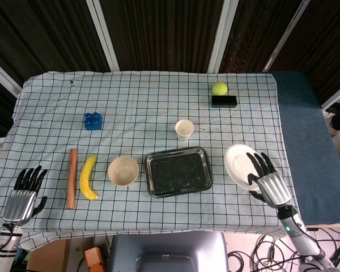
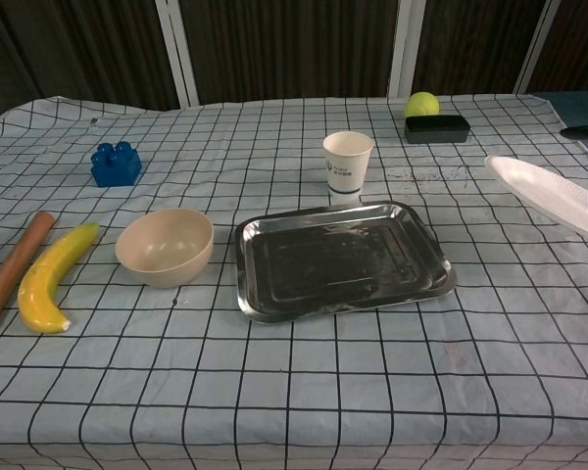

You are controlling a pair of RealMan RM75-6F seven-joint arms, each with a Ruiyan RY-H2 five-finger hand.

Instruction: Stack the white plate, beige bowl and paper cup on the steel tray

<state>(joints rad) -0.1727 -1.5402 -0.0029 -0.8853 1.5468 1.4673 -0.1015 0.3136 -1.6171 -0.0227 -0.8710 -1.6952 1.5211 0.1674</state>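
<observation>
The chest view is cutting off most of the right hand [image 1: 269, 184]. Its fingers [image 1: 259, 165] are gripping the white plate [image 1: 239, 165], tilted above the cloth, right of the steel tray [image 1: 178, 171]. The left hand's [image 1: 22, 198] fingers are lying apart, holding nothing. Beige bowl [image 1: 123, 171] and paper cup [image 1: 184, 130] are sitting beyond.

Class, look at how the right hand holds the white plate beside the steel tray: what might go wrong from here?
1. The white plate is tilted in the air, and the right hand grips only its outer edge, so it may slip out.
2. The paper cup stands upright just behind the steel tray, so a wide swing of the plate might knock it over.
</observation>
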